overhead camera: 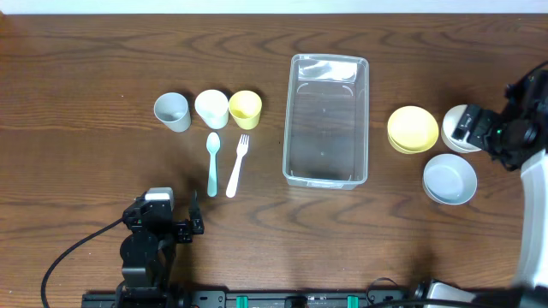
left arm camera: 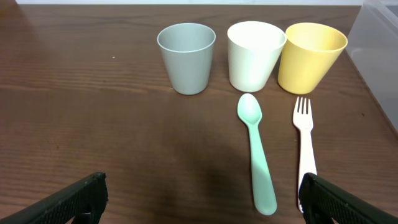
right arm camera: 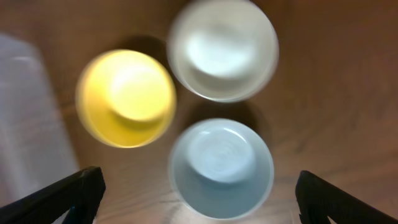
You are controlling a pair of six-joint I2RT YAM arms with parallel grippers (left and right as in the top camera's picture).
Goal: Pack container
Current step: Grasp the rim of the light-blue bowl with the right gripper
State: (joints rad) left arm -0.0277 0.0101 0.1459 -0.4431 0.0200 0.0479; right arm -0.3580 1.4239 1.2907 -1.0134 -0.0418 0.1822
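Note:
The clear plastic container stands empty at the table's middle; an edge shows in the left wrist view and the right wrist view. Left of it stand a grey cup, a white cup and a yellow cup, with a green spoon and a white fork in front. Right of it sit a yellow bowl, a white bowl and a pale blue bowl. My left gripper is open, near the spoon's handle end. My right gripper is open above the bowls.
My right arm reaches in from the right edge over the white bowl. My left arm's base sits at the front left. The table is dark brown wood.

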